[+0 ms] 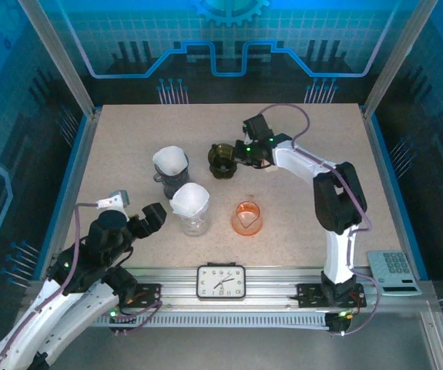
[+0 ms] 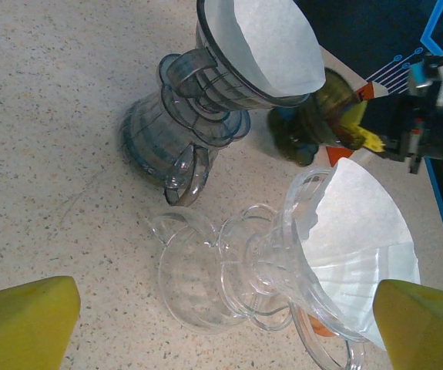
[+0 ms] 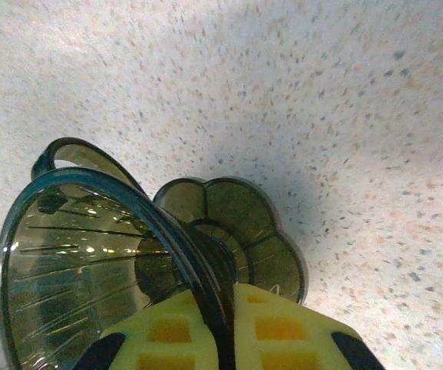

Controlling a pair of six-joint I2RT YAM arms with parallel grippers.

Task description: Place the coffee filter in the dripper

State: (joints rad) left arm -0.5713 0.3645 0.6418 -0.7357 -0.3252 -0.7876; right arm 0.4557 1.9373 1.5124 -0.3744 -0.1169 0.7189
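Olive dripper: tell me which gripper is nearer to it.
Right. The right gripper is shut on the olive dripper; the left gripper is open at the near-left of the table, just left of the clear dripper.

Clock (image 1: 221, 281) sits at the near edge of the table (image 1: 321, 193). Just behind it and a bit left stands the near dripper (image 1: 193, 222) with a filter (image 1: 189, 198) in it, and just behind it and a bit right stands the orange carafe (image 1: 246, 218), the two side by side and apart. Further behind the clock and left, the rear-left dripper (image 1: 172, 181) holds a second filter (image 1: 170, 159); farthest behind the clock is the far dripper (image 1: 223, 159), its rim pinched in the right gripper (image 1: 242, 156), which comes in from its right. Calculator (image 1: 394, 271) lies well right of the clock; left gripper (image 1: 153, 217) sits left of and behind the clock, just left of the near dripper and apart from it.
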